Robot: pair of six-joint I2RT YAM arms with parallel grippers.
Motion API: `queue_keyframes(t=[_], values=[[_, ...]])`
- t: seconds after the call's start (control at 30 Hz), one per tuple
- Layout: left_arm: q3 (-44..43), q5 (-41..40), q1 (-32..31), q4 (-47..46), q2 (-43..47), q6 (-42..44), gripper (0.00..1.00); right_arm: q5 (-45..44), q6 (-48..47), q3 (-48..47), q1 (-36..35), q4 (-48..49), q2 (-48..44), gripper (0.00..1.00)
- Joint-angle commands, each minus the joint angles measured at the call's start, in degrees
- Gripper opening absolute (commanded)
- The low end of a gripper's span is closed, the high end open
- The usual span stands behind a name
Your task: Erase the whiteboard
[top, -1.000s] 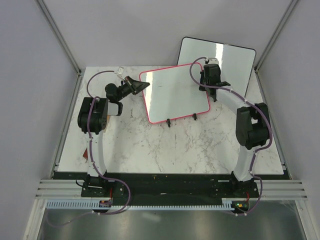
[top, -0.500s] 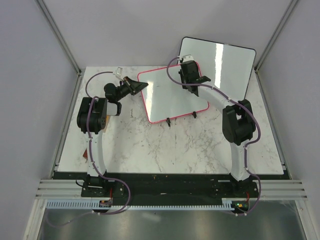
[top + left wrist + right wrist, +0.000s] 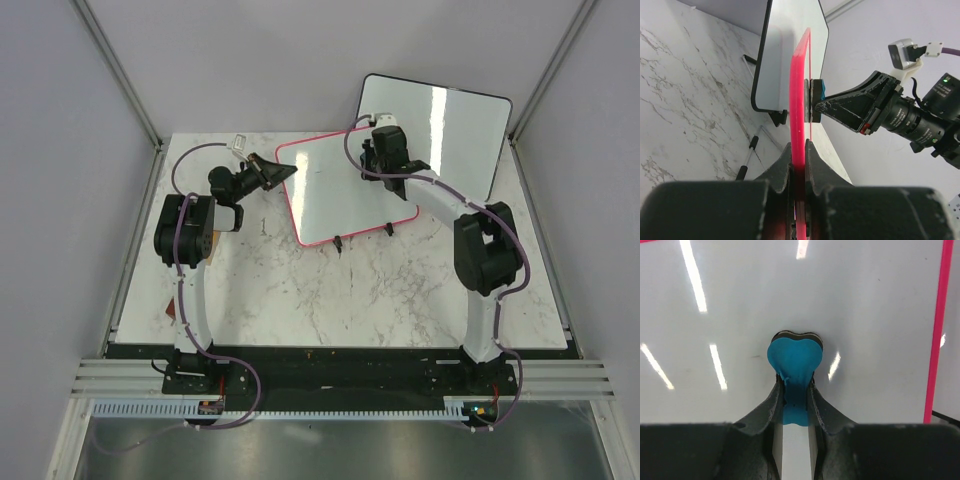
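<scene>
pinching the left edge of the whiteboard (image 3: 345, 195) between nearly closed fingers, the left end effector (image 3: 799, 152) grips the pink frame, which runs edge-on up the middle of the left wrist view. the board stands tilted over the far middle of the marble surface (image 3: 330, 295). it has small black feet (image 3: 338, 243) along its near edge, and its white face is turned up toward the overhead camera. the right end effector (image 3: 795, 385) is closed on a blue eraser (image 3: 794, 356), a rounded, heart-like pad with a dark felt layer under it. the pad is pressed flat against the white face in the board's upper right part, a little in from the pink right edge. the face around the pad shows streaks of reflected light and a faint grey mark to the left. a black-framed whiteboard (image 3: 455, 115) leans at the far right, just behind the pink one.
</scene>
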State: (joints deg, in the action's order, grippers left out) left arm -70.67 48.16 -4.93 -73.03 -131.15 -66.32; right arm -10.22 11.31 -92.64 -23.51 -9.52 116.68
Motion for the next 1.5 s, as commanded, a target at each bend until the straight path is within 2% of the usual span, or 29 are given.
queue_keyframes(t=[0.0,0.17,0.37,0.53,0.77,1.0,1.23,1.47], values=[[0.1,12.5,-2.8,-19.6,0.4,8.0,0.02,-1.2,3.1,10.9,3.7,-8.3,2.5,0.00],[0.0,12.5,-2.8,-19.6,0.3,7.8,0.02,3.4,4.7,14.6,3.2,-5.9,1.2,0.00],[0.0,12.5,-2.7,-19.9,0.3,7.8,0.02,4.3,3.1,13.5,-2.5,-5.9,3.4,0.00],[0.0,12.5,-2.8,-20.2,0.3,7.6,0.02,6.8,2.0,6.1,-9.4,-6.3,7.4,0.00],[0.2,12.7,-2.8,-20.9,0.4,7.4,0.02,8.2,2.0,-9.4,-17.2,-10.1,14.0,0.00],[0.2,12.7,-2.9,-21.1,0.4,7.3,0.02,9.4,2.9,-18.2,-23.5,-12.5,20.9,0.00],[0.3,12.8,-2.9,-21.2,0.4,7.3,0.02,1.9,4.1,-13.7,-21.5,-13.0,18.5,0.00],[0.7,12.8,-2.9,-21.7,1.0,7.4,0.02,-2.5,5.5,-3.4,-11.1,-13.1,11.5,0.00]])
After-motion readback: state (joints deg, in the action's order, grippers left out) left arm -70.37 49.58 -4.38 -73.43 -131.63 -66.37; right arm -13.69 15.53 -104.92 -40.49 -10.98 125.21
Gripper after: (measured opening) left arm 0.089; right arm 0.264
